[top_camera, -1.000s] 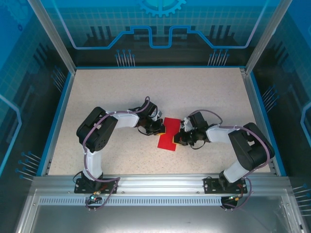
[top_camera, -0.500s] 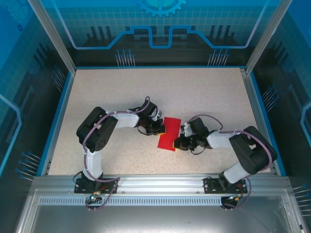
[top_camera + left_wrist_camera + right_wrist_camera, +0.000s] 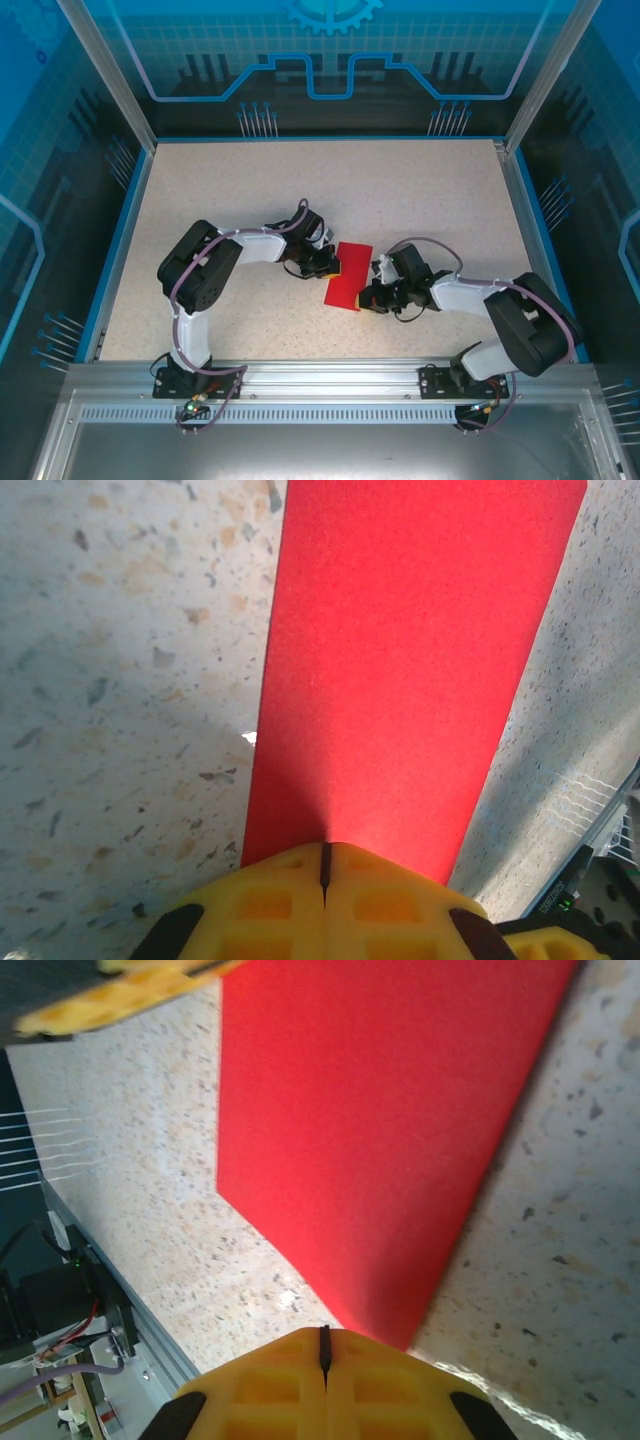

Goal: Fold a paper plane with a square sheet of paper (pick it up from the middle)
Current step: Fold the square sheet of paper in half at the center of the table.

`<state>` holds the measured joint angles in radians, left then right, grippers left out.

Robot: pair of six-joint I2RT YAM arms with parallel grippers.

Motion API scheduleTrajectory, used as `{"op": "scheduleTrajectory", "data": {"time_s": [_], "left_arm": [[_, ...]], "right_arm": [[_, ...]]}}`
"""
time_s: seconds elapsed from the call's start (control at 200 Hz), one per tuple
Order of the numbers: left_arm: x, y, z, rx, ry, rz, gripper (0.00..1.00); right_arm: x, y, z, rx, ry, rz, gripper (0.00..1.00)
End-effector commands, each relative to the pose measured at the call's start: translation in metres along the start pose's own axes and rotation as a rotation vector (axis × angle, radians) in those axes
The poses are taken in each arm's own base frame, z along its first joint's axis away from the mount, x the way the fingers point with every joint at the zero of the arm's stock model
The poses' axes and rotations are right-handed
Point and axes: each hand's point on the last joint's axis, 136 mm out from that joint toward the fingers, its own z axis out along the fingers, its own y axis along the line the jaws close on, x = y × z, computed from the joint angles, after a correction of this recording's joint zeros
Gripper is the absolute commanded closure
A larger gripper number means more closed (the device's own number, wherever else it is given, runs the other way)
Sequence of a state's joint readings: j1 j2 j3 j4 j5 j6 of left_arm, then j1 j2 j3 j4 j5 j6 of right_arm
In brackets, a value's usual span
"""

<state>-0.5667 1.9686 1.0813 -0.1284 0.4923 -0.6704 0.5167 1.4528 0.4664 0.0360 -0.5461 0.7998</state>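
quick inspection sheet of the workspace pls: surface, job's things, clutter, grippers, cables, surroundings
surface: speckled beige table with a blue rim
job's things: red paper, a flat long rectangle lying between the arms
clutter: nothing seen
grippers: left gripper and right gripper both have jaws shut, tips at opposite edges of the paper; whether they pinch it is unclear
cables: purple cables run along both arms
surroundings: blue walls, metal rail at the near edge

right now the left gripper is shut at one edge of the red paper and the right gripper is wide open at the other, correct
No, the right gripper is shut too: the right wrist view shows its yellow pads pressed together at a corner of the red paper. The left gripper is shut at its edge, as you said.
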Motion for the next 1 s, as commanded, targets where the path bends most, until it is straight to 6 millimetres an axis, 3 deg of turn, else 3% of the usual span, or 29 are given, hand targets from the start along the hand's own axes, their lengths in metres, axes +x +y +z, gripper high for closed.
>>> {"op": "scheduleTrajectory", "data": {"time_s": [0.0,0.175,0.315,0.5,0.805,0.995], "left_arm": [[0.035,0.076,0.021,-0.244,0.097,-0.099,1.00],[0.036,0.077,0.021,-0.252,0.102,-0.095,1.00],[0.037,0.079,0.020,-0.260,0.105,-0.096,1.00],[0.038,0.081,0.020,-0.265,0.104,-0.096,1.00],[0.039,0.080,0.021,-0.258,0.108,-0.096,1.00],[0.039,0.080,0.021,-0.256,0.109,-0.095,1.00]], "right_arm": [[0.005,0.006,0.003,-0.001,0.049,-0.042,0.96],[0.012,-0.017,0.007,0.070,0.094,-0.008,0.96],[0.001,0.004,-0.004,0.019,0.051,-0.038,0.96],[-0.041,0.032,-0.033,-0.064,-0.090,-0.057,0.95],[-0.127,0.002,-0.044,-0.046,-0.236,0.076,0.96],[-0.156,-0.009,-0.032,-0.004,-0.216,0.068,0.97]]}}
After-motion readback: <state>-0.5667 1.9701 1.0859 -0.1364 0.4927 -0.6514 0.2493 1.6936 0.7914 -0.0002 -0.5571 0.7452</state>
